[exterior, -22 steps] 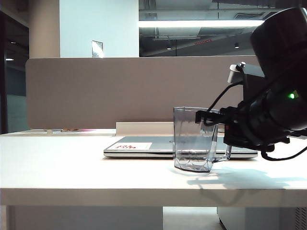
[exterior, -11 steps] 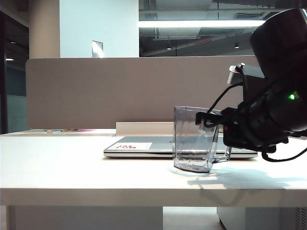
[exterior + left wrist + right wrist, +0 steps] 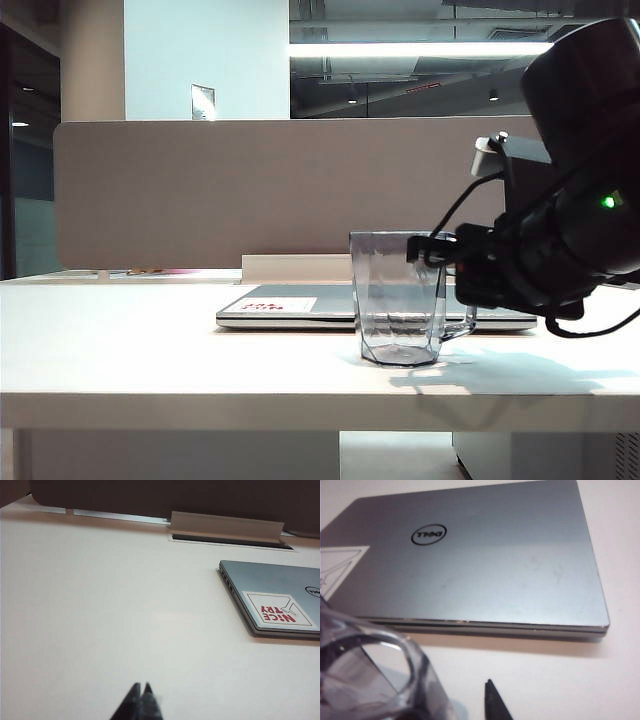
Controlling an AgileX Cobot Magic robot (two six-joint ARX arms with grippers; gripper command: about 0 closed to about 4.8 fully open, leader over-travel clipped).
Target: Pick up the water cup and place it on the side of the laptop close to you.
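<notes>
- Water cup (image 3: pixel 396 298) stands upright on the table (image 3: pixel 150 350), on the near side of the laptop (image 3: pixel 300 305), just beside its front edge; handle faces the right arm.
- Right gripper (image 3: pixel 432 250) sits at the cup's rim on the handle side. Right wrist view: one dark fingertip (image 3: pixel 495 702) clear of the cup wall, so the jaws read as parted, no clamp on the cup.
- Left gripper (image 3: pixel 141 696) hangs over bare table, well apart from cup and laptop; tips together.
- Key relation: cup lies directly ahead of the right gripper, toward the exterior view's left; clear retreat is probably back toward its right.
- Judgement: placement looks done; risk is snagging the handle.
</notes>
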